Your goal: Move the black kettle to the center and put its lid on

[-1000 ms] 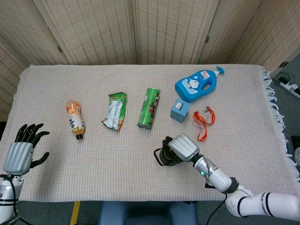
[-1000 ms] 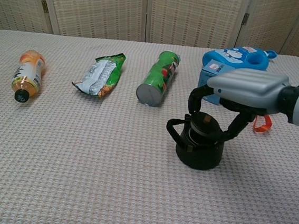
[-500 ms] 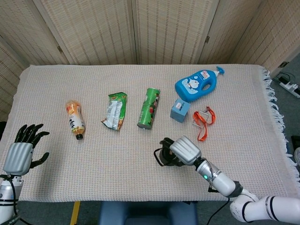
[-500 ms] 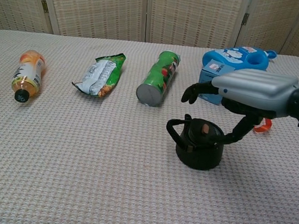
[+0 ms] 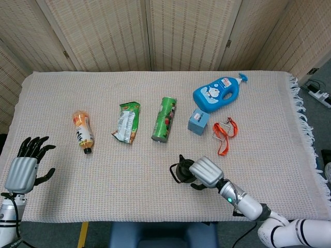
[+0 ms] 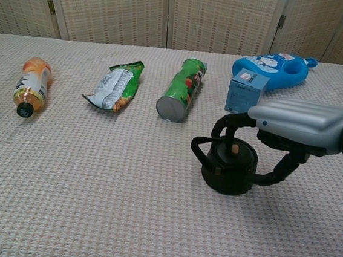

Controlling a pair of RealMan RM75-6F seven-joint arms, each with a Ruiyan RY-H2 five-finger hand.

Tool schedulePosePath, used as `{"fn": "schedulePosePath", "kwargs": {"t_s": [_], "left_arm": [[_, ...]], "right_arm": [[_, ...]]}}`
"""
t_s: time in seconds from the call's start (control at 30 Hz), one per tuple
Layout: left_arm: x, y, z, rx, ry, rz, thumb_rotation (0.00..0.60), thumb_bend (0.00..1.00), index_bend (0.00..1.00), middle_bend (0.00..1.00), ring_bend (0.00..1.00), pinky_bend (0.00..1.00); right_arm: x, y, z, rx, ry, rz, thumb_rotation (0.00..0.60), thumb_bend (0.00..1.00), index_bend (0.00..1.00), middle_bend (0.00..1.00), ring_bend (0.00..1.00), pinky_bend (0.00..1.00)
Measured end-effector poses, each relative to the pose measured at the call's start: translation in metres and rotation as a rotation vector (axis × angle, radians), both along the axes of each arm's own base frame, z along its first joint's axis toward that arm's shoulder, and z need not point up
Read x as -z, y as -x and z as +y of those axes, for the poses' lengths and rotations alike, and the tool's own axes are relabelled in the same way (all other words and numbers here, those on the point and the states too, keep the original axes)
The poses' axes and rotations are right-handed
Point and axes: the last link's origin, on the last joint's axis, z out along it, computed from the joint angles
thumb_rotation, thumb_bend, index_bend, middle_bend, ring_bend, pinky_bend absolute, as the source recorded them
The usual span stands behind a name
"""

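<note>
The right hand (image 6: 293,125), fingers curled and holding nothing, hovers just above the lidded black kettle (image 6: 228,167), near the table's (image 5: 269,170) front edge.

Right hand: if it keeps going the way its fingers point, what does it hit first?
The right hand points left over the black kettle, fingers curled beside its lid. Going straight on, the kettle comes first; the exact clearance is unclear.

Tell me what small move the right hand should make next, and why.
Probably pull the right hand back, clear of the kettle. The lid already sits on the kettle near the table's middle, and the hand's fingers look curled beside it, holding nothing.
</note>
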Motion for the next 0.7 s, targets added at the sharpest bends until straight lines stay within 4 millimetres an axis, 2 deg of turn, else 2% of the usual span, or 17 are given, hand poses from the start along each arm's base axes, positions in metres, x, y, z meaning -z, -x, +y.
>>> {"fn": "schedulePosePath", "kwargs": {"t_s": [0.17, 0.3, 0.4, 0.53, 0.6, 0.7], "left_arm": [[0.0, 0.001, -0.001, -0.002, 0.001, 0.001, 0.6, 0.23, 0.25, 0.09, 0.06, 0.0], [-0.001, 0.001, -0.001, -0.003, 0.0, 0.003, 0.6, 0.23, 0.25, 0.09, 0.06, 0.0], [-0.003, 0.001, -0.001, -0.004, -0.004, 0.003, 0.6, 0.23, 0.25, 0.09, 0.06, 0.0], [-0.006, 0.003, -0.001, -0.018, -0.01, 0.002, 0.6, 0.23, 0.25, 0.09, 0.06, 0.0], [-0.009, 0.006, -0.001, -0.034, -0.016, 0.002, 0.6, 0.23, 0.24, 0.09, 0.06, 0.0], [-0.014, 0.01, -0.001, -0.062, -0.023, 0.001, 0.6, 0.23, 0.23, 0.09, 0.05, 0.0]], "right_arm": [[0.0, 0.001, 0.0, 0.001, 0.0, 0.0, 0.6, 0.31, 0.2, 0.34, 0.85, 0.7], [-0.01, 0.002, -0.002, 0.006, 0.038, -0.02, 0.6, 0.31, 0.2, 0.34, 0.85, 0.7], [-0.027, 0.006, -0.003, 0.021, 0.094, -0.039, 0.6, 0.31, 0.2, 0.34, 0.83, 0.7], [-0.058, 0.023, -0.001, 0.061, 0.195, -0.052, 0.6, 0.31, 0.2, 0.33, 0.71, 0.7], [-0.071, 0.033, 0.003, 0.087, 0.238, -0.054, 0.6, 0.31, 0.2, 0.31, 0.61, 0.64], [-0.093, 0.051, 0.012, 0.136, 0.313, -0.06, 0.6, 0.31, 0.17, 0.23, 0.39, 0.39]]}}
